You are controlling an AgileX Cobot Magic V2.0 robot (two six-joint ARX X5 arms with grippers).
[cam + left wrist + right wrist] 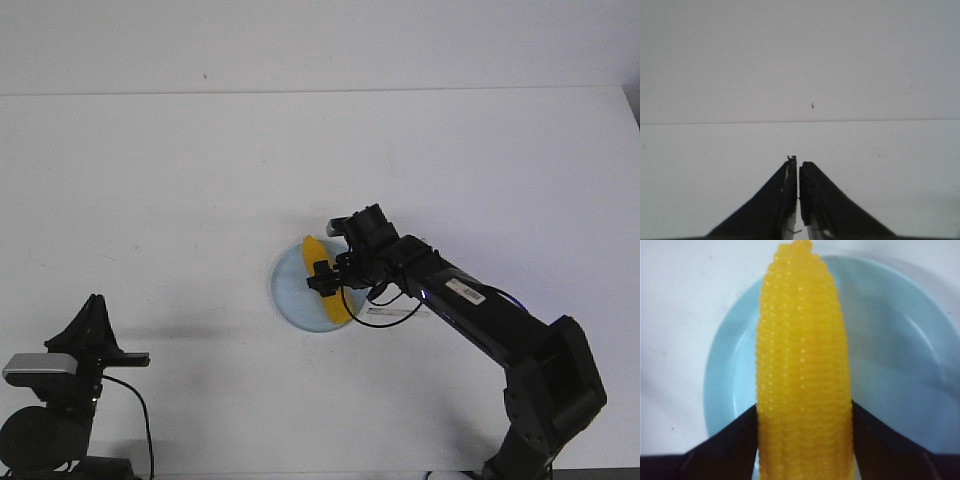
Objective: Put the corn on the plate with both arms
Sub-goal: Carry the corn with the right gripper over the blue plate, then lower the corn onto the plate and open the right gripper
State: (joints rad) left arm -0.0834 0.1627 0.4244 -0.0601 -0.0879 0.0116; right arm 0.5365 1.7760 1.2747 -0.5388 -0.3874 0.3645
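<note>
Nearest the front camera, the left arm (60, 400) sits folded at the table's (150, 180) near left corner, well apart from everything else. Its claw (798, 167) has both fingers pressed together with nothing between them, pointing over bare white tabletop. Reaching in from the near right, the right arm (480, 320) stretches toward the table's middle, its claw (325, 278) over the plate (292, 285). That pale blue plate lies directly beneath the right claw, its bare part showing mostly to the claw's left in the front view. Clamped between the black fingers (727, 440) is the corn (325, 280), gripped at both flanks around its middle. Its tapered tip runs forward past the fingertips, above the plate, reaching the rim. Whether it touches the plate cannot be told.
</note>
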